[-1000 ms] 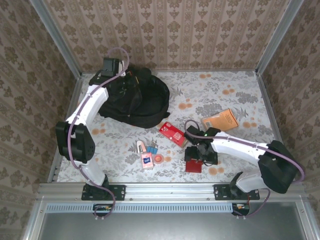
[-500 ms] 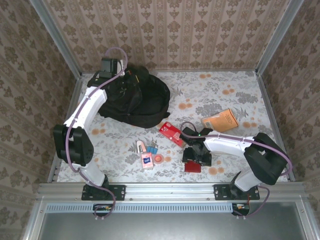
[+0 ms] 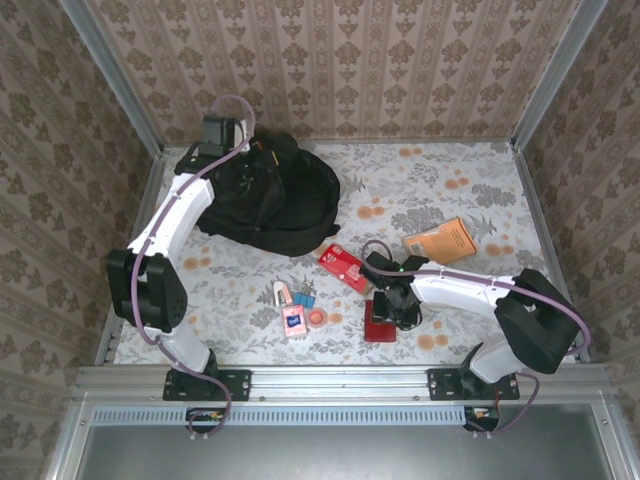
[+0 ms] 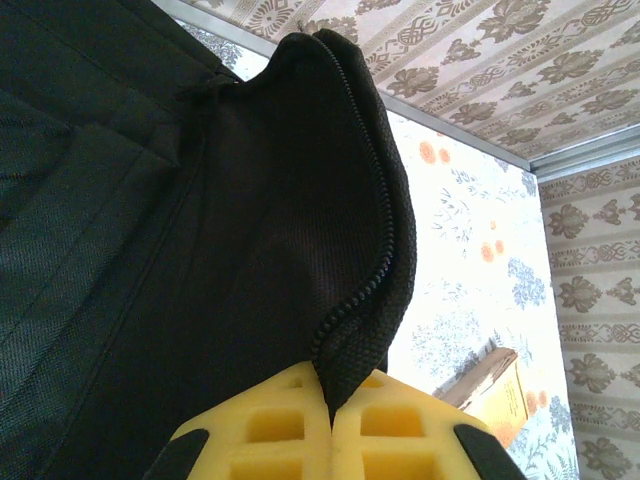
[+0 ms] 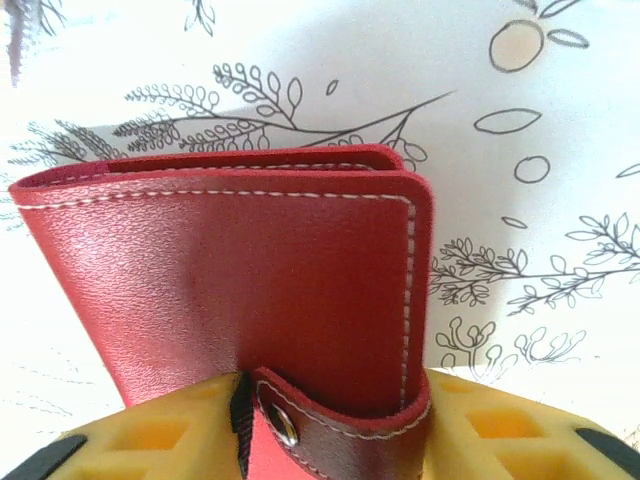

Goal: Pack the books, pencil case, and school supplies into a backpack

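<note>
Over the last second the right gripper [image 5: 335, 432] closed from wide open until its pads [image 5: 165, 435] met both sides of the red case [image 5: 230, 290], near the front edge of the table [image 3: 450, 190]. The arm also drew in leftward. We read this as the grasp on the case just made, with the lift not yet begun.

The left gripper [image 4: 330, 425] had not moved. It stayed clenched on the zip edge of the backpack [image 3: 275, 200], far left, holding the mouth up.

Orange book [image 3: 441, 240], red book [image 3: 345, 267] and small supplies [image 3: 298, 308] lay unpacked between the arms.

Unclear:
- The case's near end was cut off under the pads, so grip depth was unknown.
- We could not tell whether the case had left the table.
- The backpack's inside was dark, its contents unseen.
</note>
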Controlling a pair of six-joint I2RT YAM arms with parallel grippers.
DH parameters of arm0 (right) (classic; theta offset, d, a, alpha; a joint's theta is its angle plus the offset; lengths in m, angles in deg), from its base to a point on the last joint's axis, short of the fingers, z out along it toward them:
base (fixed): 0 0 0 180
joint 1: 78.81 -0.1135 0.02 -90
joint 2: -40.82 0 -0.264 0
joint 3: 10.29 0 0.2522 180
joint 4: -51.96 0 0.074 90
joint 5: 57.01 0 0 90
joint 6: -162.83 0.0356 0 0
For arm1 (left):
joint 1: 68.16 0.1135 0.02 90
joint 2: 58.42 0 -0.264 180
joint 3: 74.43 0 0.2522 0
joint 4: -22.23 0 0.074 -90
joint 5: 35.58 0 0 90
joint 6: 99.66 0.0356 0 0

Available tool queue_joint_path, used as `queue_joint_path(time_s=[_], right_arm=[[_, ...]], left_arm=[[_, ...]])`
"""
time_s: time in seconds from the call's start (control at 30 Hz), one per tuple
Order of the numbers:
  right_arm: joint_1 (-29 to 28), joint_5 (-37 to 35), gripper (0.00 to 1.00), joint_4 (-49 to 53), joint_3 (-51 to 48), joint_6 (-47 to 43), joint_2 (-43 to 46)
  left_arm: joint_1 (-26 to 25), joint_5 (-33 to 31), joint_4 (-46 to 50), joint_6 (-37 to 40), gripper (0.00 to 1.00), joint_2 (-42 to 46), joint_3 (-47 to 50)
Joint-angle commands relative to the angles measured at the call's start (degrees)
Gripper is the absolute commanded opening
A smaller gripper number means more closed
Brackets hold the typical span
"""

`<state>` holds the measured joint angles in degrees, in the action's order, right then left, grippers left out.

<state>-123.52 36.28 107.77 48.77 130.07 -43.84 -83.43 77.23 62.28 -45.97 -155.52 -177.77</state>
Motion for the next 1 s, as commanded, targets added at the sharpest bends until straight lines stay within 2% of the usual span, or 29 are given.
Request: queue_joint_path(time_s=[0.0,0.27,0.43,0.63,0.8,0.87,0.9,0.93,0.97], right_arm=[[-0.3,-3.23,0.41,2.39,0.51,-0.09,2.14],[-0.27,-4.69,0.31,5.61,2.25,-1.24,7.45],[-0.18,-5.39,0.3,6.54,3.14,-1.77,9.11],[0.66,-7.1,0.28,9.9,7.5,-3.82,14.17],[3.23,-6.33,0.21,8.87,9.73,-6.08,18.26],[4.15,-5.53,0.24,8.42,9.6,-7.21,18.31],[4.57,-5.31,0.3,8.45,9.37,-8.07,17.96],[4.99,-5.42,0.37,8.89,9.03,-8.5,17.59],[5.8,-5.28,0.49,9.11,8.1,-8.86,17.2]], left_arm=[[0.33,1.96,-1.89,-0.6,0.0,1.47,0.38],[0.25,2.05,-1.85,-0.38,0.0,1.43,0.42],[-0.1,1.72,-1.45,0.18,0.0,1.21,0.12],[-0.68,2.56,1.17,1.2,0.0,0.39,-2.78],[-1.61,1.3,5.0,2.73,0.0,-0.18,-6.98],[-1.92,1.15,5.82,3.0,0.0,-0.28,-7.61],[-2.09,1.19,6.09,3.22,0.0,-0.34,-7.59],[-2.15,1.09,6.44,3.33,0.0,-0.37,-7.63],[-2.39,1.09,7.03,3.51,0.0,-0.55,-7.71]])
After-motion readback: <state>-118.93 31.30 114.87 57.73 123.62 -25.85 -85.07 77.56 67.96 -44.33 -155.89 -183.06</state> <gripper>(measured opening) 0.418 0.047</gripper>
